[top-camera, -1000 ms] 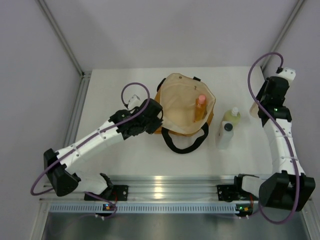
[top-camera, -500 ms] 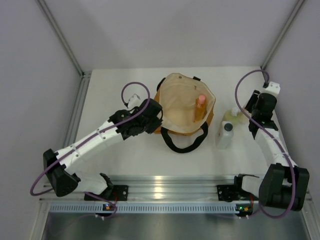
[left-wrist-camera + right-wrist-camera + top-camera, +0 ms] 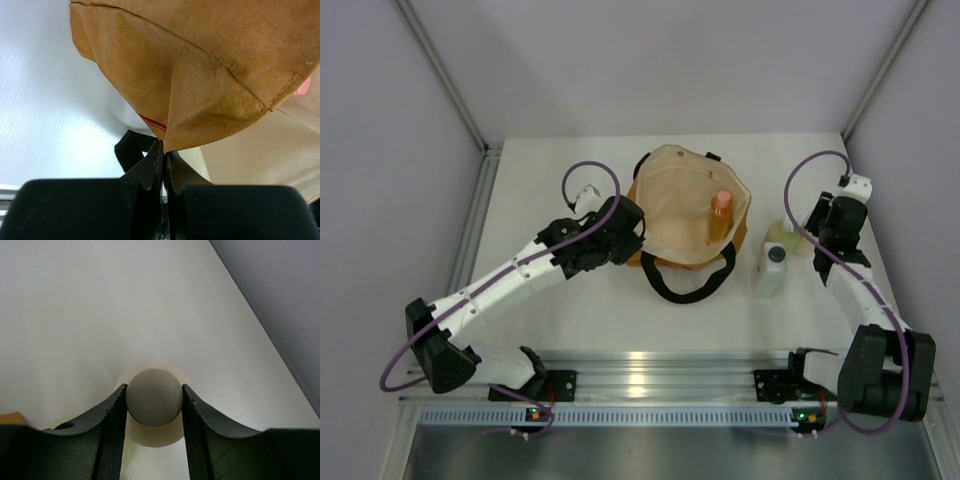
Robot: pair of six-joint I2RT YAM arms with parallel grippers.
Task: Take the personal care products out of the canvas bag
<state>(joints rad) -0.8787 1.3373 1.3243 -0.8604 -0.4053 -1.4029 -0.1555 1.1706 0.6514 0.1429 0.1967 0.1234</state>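
Observation:
The canvas bag (image 3: 682,205) stands open mid-table, cream lining up. The orange bottle with pink cap (image 3: 720,215) lies inside it. My left gripper (image 3: 638,237) is shut on the bag's left rim; in the left wrist view the fingers (image 3: 164,147) pinch a fold of the tan fabric (image 3: 210,65). The white bottle with dark cap (image 3: 772,270) and the yellow-green bottle (image 3: 782,234) stand right of the bag. My right gripper (image 3: 820,222) is shut on the cream-beige bottle's wide grey cap (image 3: 153,397); that bottle is hidden under it in the top view.
The bag's black loop handle (image 3: 685,290) lies on the table in front of the bag. The right wall (image 3: 280,300) runs close beside the right gripper. The aluminium rail (image 3: 650,365) lines the near edge.
My right arm has swung left from the back right corner toward the yellow-green bottle, the cream-beige bottle with it. The left arm and the bag have not moved.

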